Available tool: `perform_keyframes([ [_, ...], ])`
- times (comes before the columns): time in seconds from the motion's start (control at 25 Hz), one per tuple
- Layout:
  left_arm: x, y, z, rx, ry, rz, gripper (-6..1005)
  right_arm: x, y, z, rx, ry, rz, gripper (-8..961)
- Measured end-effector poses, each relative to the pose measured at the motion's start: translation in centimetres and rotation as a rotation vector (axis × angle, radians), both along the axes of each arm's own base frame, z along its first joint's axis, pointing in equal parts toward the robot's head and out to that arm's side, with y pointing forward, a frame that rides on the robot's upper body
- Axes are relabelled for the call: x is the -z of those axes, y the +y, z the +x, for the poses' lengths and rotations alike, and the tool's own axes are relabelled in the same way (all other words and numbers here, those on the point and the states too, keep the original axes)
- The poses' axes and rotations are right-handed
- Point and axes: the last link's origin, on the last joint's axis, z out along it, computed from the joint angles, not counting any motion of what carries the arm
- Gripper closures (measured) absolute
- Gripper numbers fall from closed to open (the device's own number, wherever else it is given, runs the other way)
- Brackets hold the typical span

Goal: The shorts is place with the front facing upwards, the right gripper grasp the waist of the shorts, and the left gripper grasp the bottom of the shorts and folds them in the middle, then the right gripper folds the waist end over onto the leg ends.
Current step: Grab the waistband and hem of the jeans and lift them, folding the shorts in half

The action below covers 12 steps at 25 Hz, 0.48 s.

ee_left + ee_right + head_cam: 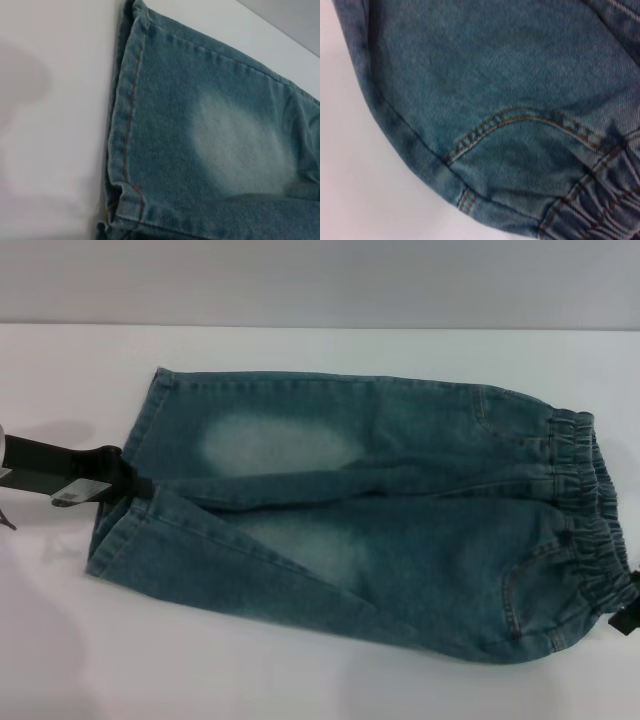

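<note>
Reaching in at both ends: my left gripper (128,480) sits at the leg ends (125,495), where the two hems meet; it is shut. My right gripper (626,618) shows only as a black tip at the waist (590,510); its opening I cannot tell. The shorts (380,510) lie flat, front up, on the bench (300,680) between my grippers. No fold made yet; both folds remain.

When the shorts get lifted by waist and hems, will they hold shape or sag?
The shorts will likely sag: the denim already lies creased between the legs. The gathered waistband is bunched and thick, probably an easy pinch. The left gripper sits at the flat stitched hems, which may slip from a shallow grasp.
</note>
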Motion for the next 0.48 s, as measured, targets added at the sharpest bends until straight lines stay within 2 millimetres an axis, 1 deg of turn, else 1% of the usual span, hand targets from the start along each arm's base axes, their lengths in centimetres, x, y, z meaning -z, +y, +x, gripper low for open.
perform_keyframes([
  [0.24,0.1,-0.1,-0.1,0.002,0.003,0.002,985,0.4,0.3,-0.7,-0.011,0.038,0.011,299],
  [0.48,0.1,-0.1,-0.2,0.002,0.004,0.003,985,0.5,0.5,-1.2,-0.024,0.059,0.008,346],
])
